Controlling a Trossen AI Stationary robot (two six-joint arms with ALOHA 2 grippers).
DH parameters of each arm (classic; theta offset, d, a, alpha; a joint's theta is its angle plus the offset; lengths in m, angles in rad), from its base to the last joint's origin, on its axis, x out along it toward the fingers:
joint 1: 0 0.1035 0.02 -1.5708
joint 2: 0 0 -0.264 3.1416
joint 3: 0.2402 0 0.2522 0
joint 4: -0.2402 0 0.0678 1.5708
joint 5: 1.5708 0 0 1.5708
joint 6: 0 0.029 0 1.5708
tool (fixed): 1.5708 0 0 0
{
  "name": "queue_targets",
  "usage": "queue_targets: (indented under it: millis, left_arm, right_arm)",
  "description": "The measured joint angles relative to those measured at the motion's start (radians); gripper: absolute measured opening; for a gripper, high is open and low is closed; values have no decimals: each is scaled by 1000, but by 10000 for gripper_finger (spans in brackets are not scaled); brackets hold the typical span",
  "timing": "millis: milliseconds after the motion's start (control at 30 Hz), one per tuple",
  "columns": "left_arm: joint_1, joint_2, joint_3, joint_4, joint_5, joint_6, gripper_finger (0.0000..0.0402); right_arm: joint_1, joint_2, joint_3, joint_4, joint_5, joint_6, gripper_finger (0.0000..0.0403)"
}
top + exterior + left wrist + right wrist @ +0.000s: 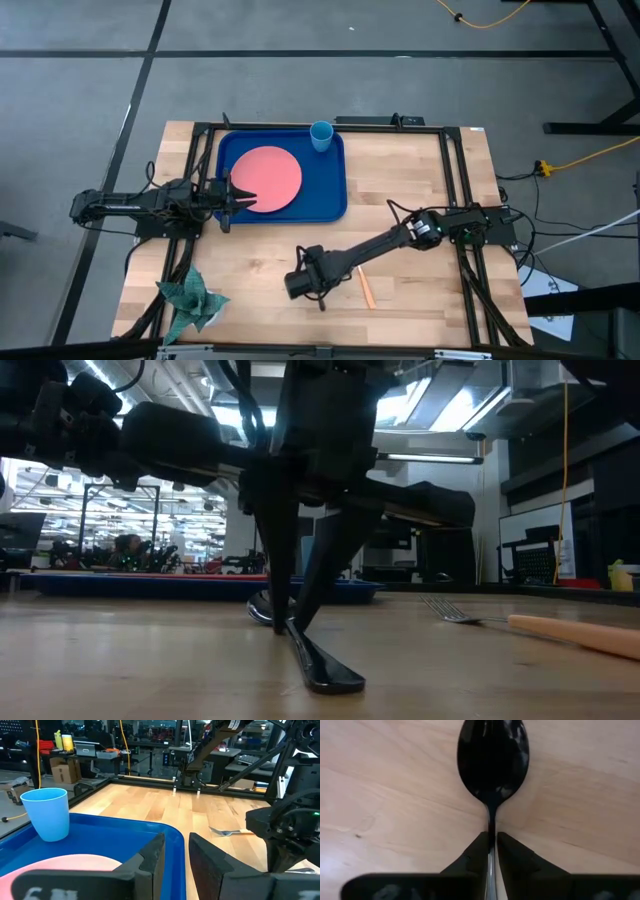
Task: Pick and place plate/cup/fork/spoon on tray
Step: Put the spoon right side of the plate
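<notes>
The dark-blue tray (335, 190) lies at the table's far left-centre with the salmon-pink plate (267, 178) flat in it and the light-blue cup (321, 135) upright in its far right corner. My left gripper (238, 197) is open and empty over the tray's left side, at the plate's edge. The dark spoon (492, 755) lies on the table near the front centre. My right gripper (297, 285) is shut on the spoon. The fork (366, 288) lies flat just right of that gripper. My right gripper pinches the spoon's thin handle (491, 827) between its two fingers, just behind the bowl. The fingers come from above, pointing down, and stand on either side of the handle (295, 628). The spoon lies on the table, its free handle end (335, 680) toward the near edge.
A green folded-paper thing (190, 300) sits at the near left corner. Bare wood lies between the tray and the spoon. Dark frame rails (455, 200) run along the table's left, right and far sides.
</notes>
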Motion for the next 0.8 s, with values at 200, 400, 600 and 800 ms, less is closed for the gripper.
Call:
queue_targets:
  millis: [200, 400, 600, 800]
  left_arm:
    - [0, 0, 0, 0, 0, 0, 80]
    - [0, 0, 0, 0, 0, 0, 80]
    - [0, 0, 0, -2, 0, 0, 80]
    - [0, 0, 0, -2, 0, -1, 80]
  right_arm:
    - [-24, 4, 27, -19, -26, -100, 10]
    - [-64, 14, 153, -78, 63, -211, 5]
    - [-111, -50, 171, -149, 141, -236, 4]
    - [-235, -83, 177, -250, 176, -244, 4]
